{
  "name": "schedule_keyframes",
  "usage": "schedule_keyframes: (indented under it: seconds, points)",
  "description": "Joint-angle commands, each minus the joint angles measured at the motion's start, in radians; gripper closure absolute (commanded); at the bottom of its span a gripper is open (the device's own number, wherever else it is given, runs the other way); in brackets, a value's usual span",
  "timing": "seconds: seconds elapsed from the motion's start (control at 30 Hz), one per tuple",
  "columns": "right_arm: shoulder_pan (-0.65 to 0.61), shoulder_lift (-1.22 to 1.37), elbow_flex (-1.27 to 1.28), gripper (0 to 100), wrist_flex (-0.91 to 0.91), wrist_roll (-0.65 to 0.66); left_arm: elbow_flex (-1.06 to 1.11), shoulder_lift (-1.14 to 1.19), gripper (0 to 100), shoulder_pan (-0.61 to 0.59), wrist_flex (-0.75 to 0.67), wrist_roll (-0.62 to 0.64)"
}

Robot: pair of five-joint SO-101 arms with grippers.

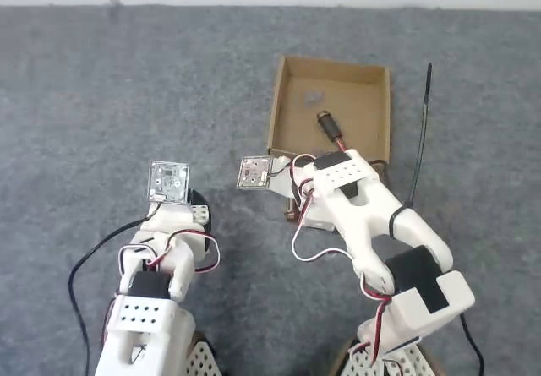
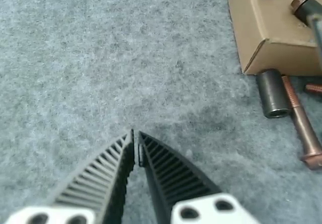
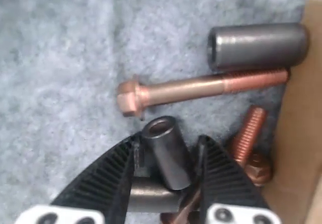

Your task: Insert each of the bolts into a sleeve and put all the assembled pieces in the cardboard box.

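Observation:
My right gripper (image 3: 168, 139) is closing on a small dark sleeve (image 3: 167, 156), tilted just above the carpet beside the cardboard box (image 1: 275, 110). Close by lie a long copper bolt (image 3: 196, 89), a larger dark sleeve (image 3: 256, 45) and a short copper bolt (image 3: 249, 143) against the box wall (image 3: 302, 128). Another dark sleeve (image 3: 146, 195) lies under the fingers. One assembled bolt and sleeve (image 1: 330, 128) rests inside the box. My left gripper (image 2: 136, 136) is shut on nothing, low over bare carpet, left of the larger sleeve (image 2: 273, 94) and the long bolt (image 2: 301, 123).
Grey carpet covers the table. The right arm (image 1: 355, 194) reaches over the box's near left corner. The left arm (image 1: 165, 258) stands to its left. A thin black cable on the right arm sticks up right of the box.

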Motion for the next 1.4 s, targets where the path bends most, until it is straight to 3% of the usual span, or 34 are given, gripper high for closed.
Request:
schedule_keyframes:
  seconds: [0.0,0.13,0.4,0.57,0.83,1.1,1.37]
  points:
    - [0.013,-0.022,-0.006,95.1,-0.027,-0.011,-0.013,-0.028,99,-0.003,0.003,-0.009]
    - [0.019,-0.024,-0.008,98.7,-0.027,-0.041,-0.013,-0.028,99,-0.003,0.003,-0.009]
    - [0.021,-0.199,-0.040,99.2,0.085,-0.330,-0.013,-0.028,99,-0.003,0.003,-0.009]
    - [0.047,-0.424,-0.041,99.2,0.200,-0.615,-0.013,-0.028,99,-0.003,0.003,-0.009]
    - [0.340,-0.530,0.015,99.2,0.225,-0.911,-0.013,-0.028,99,-0.003,0.002,-0.009]
    - [0.662,-0.510,0.229,99.2,-0.065,-1.099,-0.013,-0.028,99,-0.003,0.002,-0.009]
    - [0.728,-0.503,0.281,99.2,-0.114,-1.122,-0.068,-0.020,99,-0.003,0.031,0.000]
